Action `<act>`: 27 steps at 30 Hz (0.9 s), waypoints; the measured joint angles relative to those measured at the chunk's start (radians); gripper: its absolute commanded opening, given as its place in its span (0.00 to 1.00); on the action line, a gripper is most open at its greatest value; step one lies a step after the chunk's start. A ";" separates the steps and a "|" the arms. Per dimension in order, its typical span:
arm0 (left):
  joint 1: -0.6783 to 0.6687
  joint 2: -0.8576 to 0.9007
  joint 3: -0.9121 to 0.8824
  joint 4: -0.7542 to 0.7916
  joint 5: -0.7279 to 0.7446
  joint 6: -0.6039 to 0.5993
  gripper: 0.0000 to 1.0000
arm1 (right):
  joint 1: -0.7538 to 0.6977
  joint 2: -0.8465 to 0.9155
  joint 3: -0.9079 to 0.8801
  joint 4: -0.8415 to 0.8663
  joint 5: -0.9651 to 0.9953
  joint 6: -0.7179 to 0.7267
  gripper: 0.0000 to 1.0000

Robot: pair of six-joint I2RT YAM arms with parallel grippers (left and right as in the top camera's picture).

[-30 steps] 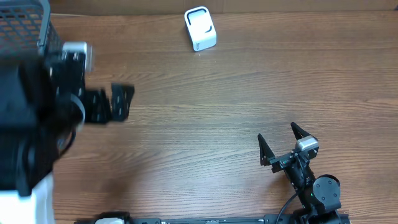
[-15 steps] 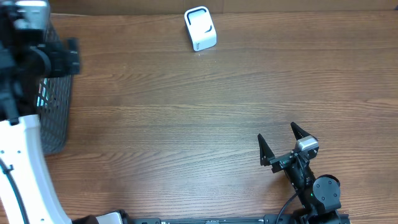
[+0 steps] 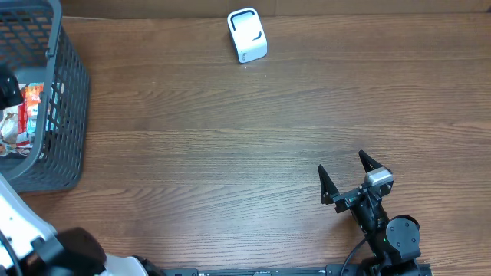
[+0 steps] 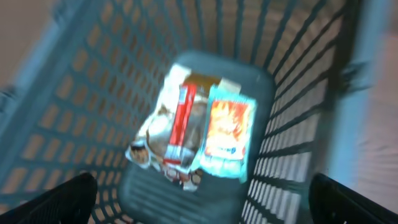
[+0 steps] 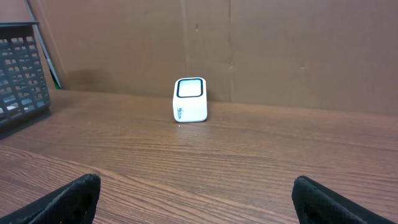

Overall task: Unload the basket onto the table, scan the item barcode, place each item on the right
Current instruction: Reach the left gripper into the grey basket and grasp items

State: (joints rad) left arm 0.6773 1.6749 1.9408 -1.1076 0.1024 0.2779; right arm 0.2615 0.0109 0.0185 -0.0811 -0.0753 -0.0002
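From above, we see a grey mesh basket (image 3: 70,92) at ten o'clock on the wooden table (image 3: 230,153), with bright snack packets (image 3: 29,107) lying inside it. A small white scanner (image 3: 247,35) stands at twelve o'clock, well apart from the basket. The right gripper (image 3: 341,162) sits at five o'clock with its two fingers spread wide and nothing between them. A white part of the left arm (image 3: 19,222) shows at eight o'clock.

From the left wrist, we look down at a slant into the basket. The left gripper (image 4: 204,183) hangs above it, its fingers far apart at seven and five o'clock and holding nothing. On the basket floor lie a red packet (image 4: 180,127) and, touching it on the three o'clock side, an orange packet with a teal edge (image 4: 230,134). The view is blurred and we cannot read any print.

From the right wrist, the scanner faces us at twelve o'clock. A small blue mark on its front is too small to read.
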 measured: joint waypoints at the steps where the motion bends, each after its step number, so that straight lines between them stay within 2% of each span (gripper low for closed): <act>1: 0.008 0.019 0.000 0.000 0.003 0.005 1.00 | 0.000 0.000 0.000 0.000 0.000 0.000 1.00; 11: 0.049 0.163 0.002 0.003 0.140 0.075 1.00 | 0.000 0.000 0.000 0.001 0.000 0.000 1.00; 20: 0.049 0.340 0.002 0.009 0.164 0.098 1.00 | 0.000 0.000 0.000 0.001 0.000 0.001 1.00; 27: 0.049 0.414 0.002 0.031 0.213 0.124 1.00 | 0.000 0.000 0.000 0.001 0.000 0.001 1.00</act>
State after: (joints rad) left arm 0.7265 2.0892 1.9430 -1.0771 0.3153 0.4015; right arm 0.2615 0.0109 0.0185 -0.0803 -0.0757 0.0006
